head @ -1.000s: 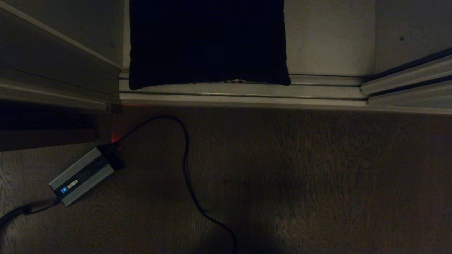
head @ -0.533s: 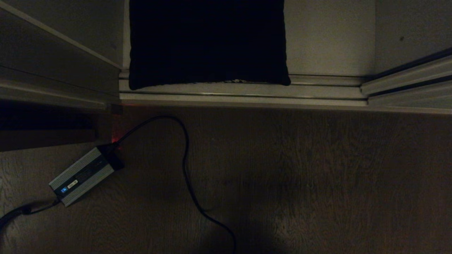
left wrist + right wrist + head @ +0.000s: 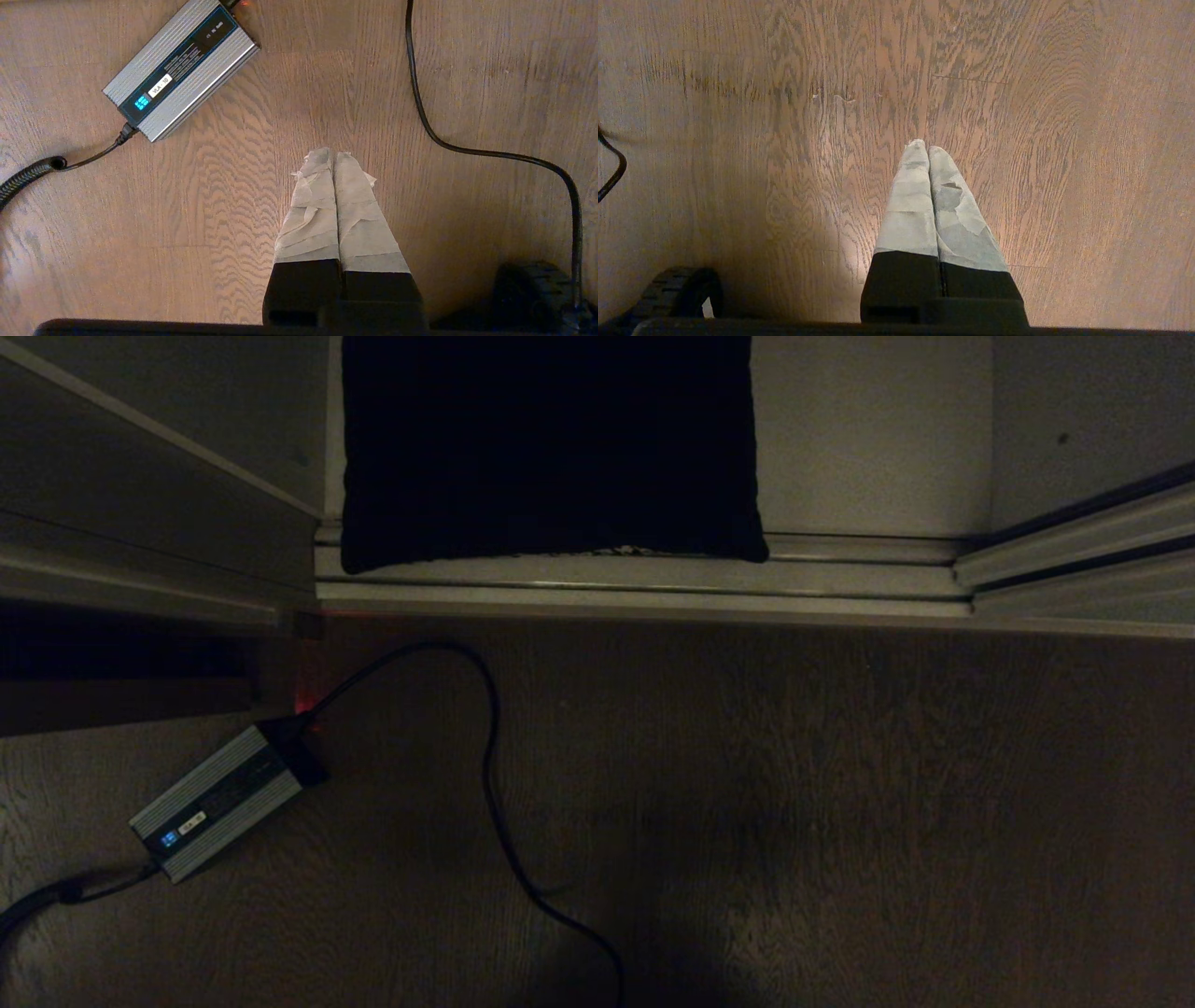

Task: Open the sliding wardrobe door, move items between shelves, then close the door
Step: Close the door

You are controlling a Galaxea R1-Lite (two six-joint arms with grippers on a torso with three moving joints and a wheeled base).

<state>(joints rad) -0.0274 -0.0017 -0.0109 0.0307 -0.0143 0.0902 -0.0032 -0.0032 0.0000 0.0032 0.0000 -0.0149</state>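
Door: seeming open; cushion (image 3: 551,448) is lying exposed on the shelf (image 3: 868,448) behind the track (image 3: 644,581).
Left claw (image 3: 334,156): hanging closed, empty, over floor.
Right claw (image 3: 924,145): hanging closed, empty.
Left: still, closed.

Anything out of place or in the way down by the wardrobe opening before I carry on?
The black cushion on the bottom shelf overhangs its front edge onto the floor track, where it might foul the sliding door. A grey power brick and its cable lie loose on the wood floor in front.
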